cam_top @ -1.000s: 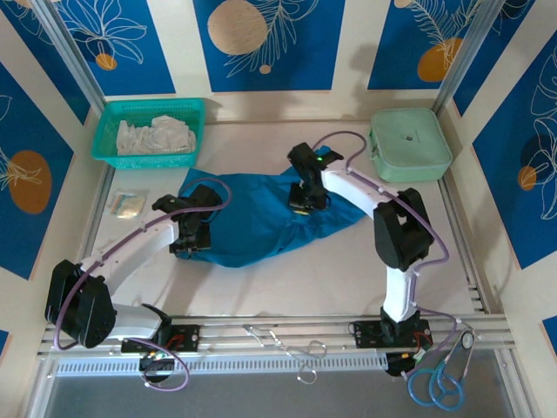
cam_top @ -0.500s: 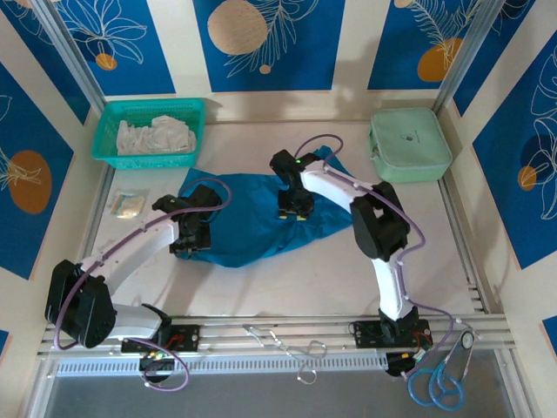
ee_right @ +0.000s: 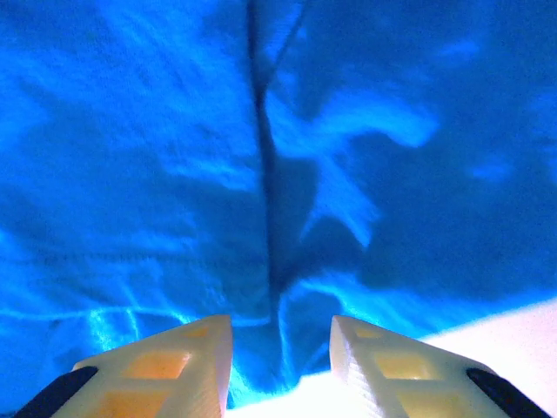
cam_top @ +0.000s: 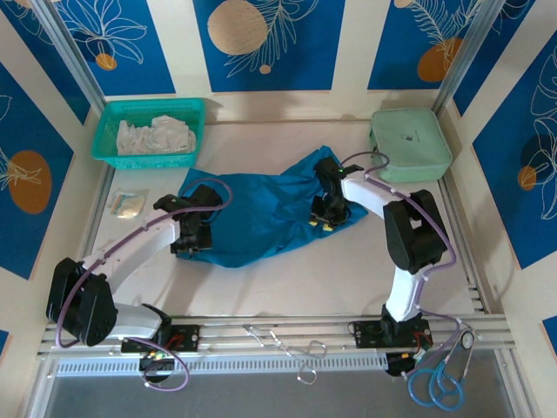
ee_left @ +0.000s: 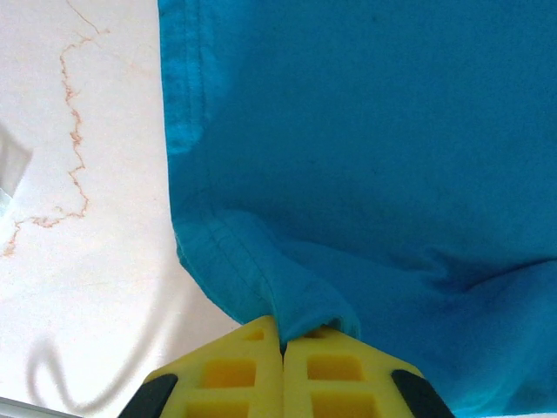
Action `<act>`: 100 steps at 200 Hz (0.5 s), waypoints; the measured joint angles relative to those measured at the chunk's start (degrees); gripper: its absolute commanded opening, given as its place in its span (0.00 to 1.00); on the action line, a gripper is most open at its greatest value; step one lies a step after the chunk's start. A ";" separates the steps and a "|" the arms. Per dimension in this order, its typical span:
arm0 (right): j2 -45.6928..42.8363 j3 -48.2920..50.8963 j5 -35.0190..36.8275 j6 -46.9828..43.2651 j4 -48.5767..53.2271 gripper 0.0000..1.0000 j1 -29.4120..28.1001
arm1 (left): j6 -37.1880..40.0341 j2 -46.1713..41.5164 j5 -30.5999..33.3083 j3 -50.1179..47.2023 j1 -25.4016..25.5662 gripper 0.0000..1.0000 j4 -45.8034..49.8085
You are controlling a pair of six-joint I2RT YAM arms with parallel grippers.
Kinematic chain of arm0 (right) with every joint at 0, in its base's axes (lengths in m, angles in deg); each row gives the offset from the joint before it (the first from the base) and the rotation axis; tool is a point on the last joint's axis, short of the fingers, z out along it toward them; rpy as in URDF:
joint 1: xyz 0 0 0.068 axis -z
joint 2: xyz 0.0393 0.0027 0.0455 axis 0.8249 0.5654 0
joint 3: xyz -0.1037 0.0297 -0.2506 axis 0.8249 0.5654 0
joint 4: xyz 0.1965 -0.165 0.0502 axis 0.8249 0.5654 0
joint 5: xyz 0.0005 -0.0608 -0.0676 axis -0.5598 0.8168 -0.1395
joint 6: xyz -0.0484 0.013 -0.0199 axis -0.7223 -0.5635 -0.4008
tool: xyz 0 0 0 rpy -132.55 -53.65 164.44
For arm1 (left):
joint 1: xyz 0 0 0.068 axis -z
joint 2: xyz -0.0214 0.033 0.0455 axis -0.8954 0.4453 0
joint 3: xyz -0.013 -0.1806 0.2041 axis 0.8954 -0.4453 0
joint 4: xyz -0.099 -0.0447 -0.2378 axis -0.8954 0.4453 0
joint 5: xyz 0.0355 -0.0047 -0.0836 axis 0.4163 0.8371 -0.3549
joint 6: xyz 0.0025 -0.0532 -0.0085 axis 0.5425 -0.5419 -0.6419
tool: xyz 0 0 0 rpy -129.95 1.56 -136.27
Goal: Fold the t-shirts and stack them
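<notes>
Teal-blue t-shirt (cam_top: 257, 218) lying rumpled and unfolded at the middle of the pale surface (cam_top: 287, 279). The left arm's fingers (ee_left: 235, 370) are pressed together on a hemmed fold at the shirt's left edge (the fabric rises into the seam where they meet). The right arm's fingers (ee_right: 174, 361) stand apart over the shirt's right end, with cloth beneath the gap and nothing pinched. A green basket (cam_top: 144, 160) sits at the far left corner.

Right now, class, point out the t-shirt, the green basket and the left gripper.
t-shirt (cam_top: 261, 213), top external view, middle of the fabric.
green basket (cam_top: 144, 160), top external view, front wall.
left gripper (ee_left: 281, 335), left wrist view, between its shut fingertips pinching the hem.
</notes>
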 measured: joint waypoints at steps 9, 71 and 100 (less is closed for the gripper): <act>1.05 -0.09 -0.24 0.07 -0.72 0.34 0.02 | 0.00 -0.02 0.00 0.00 0.00 0.00 0.02; 3.02 -0.39 -0.79 0.09 -2.05 0.33 0.02 | 0.00 -0.22 0.00 0.00 0.00 0.00 0.04; 2.78 -0.39 -0.79 0.09 -1.97 0.33 0.02 | 0.00 -0.28 0.00 0.00 0.00 0.00 0.04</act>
